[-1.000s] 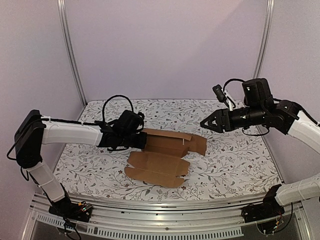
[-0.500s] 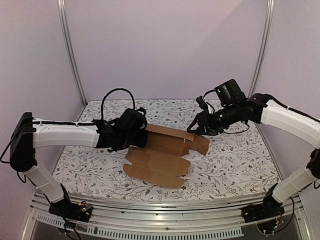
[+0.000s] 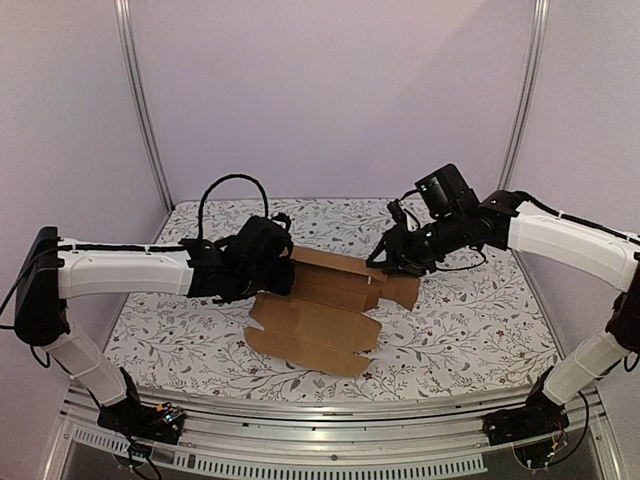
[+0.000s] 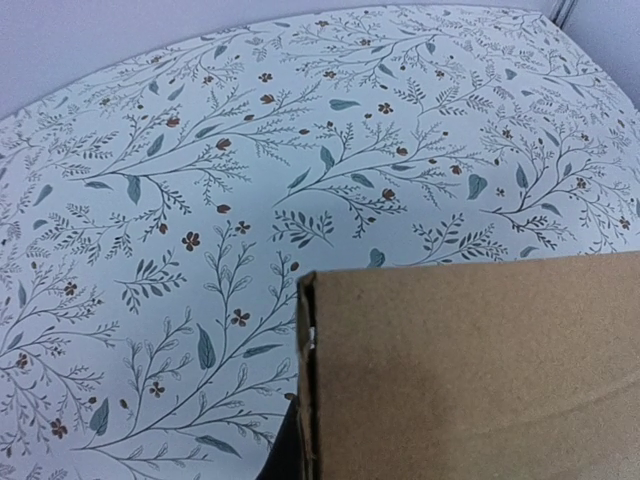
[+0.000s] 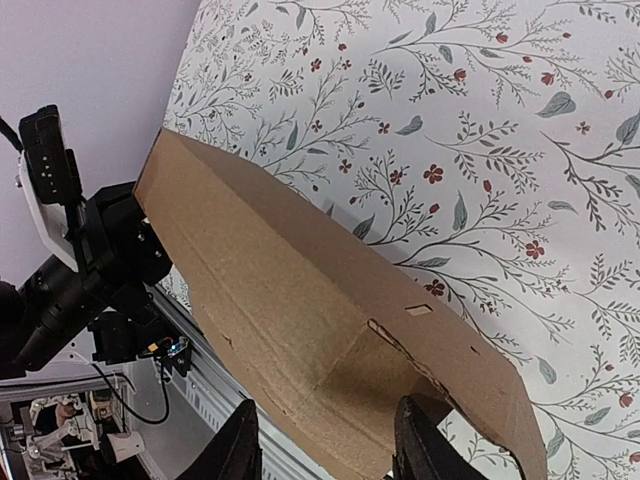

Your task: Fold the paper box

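Note:
The paper box is a flat brown cardboard sheet with flaps, lying mid-table with its back panel raised. My left gripper is at the panel's left end, shut on it. The left wrist view shows the doubled cardboard edge and one dark finger beneath it. My right gripper hovers at the panel's right end, open. In the right wrist view its two fingertips stand apart, with the cardboard and a slit flap just beyond them.
A floral cloth covers the table. Metal frame posts stand at the back corners, and an aluminium rail runs along the near edge. The left arm's black wrist shows past the cardboard in the right wrist view.
My right arm has swung left and down from the table's right side to the box's right end, its jaws narrowing. The left gripper has crept slightly right, still holding the panel.

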Motion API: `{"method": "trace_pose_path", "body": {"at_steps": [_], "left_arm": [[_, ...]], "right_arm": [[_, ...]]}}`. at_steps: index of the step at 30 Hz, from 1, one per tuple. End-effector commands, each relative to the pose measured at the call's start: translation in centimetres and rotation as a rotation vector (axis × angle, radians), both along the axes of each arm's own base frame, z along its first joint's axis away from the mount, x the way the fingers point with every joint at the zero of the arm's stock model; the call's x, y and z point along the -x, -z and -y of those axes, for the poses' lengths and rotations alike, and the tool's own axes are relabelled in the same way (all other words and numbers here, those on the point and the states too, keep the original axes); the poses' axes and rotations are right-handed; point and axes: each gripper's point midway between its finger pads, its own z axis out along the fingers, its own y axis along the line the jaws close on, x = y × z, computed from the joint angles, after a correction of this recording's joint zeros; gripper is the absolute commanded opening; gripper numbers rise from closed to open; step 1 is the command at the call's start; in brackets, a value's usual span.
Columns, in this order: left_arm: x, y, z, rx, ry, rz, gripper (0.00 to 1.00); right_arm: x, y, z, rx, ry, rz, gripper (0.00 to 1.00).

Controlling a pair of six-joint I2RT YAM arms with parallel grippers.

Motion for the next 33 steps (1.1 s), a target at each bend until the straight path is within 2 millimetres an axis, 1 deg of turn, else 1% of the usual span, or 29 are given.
{"method": "trace_pose_path", "body": {"at_steps": [1,6,10,14,23,29,31,33], "left_arm": [[0.8,-1.2,0.7,0.045,0.012,0.002,0.00],[1.0,-1.4,0.9,0.072,0.014,-0.011,0.00],[1.2,-1.4,1.3,0.102,0.016,-0.030,0.00],[1.4,-1.3,1.8,0.138,0.020,-0.052,0.00],[2.1,-1.1,2.2,0.164,0.033,-0.079,0.00],[2.5,-1.1,2.6,0.201,0.029,-0.104,0.00],[2.5,-1.1,2.6,0.202,0.026,-0.104,0.00],[2.5,-0.9,2.5,0.196,0.022,-0.105,0.00]], "right_arm": [[-0.9,0.2,-0.4,0.004,0.040,0.002,0.42],[-0.9,0.6,-0.5,0.011,0.044,-0.004,0.42],[-0.7,0.8,-1.1,0.004,0.036,-0.011,0.42],[-1.1,1.1,-1.5,0.000,0.042,-0.006,0.40],[-2.3,0.3,-2.7,-0.076,0.086,0.018,0.30],[-2.6,0.2,-3.0,-0.115,0.113,0.013,0.19],[-2.6,0.0,-3.0,-0.120,0.117,0.015,0.18],[-2.6,-0.1,-2.9,-0.121,0.119,0.019,0.19]]}}
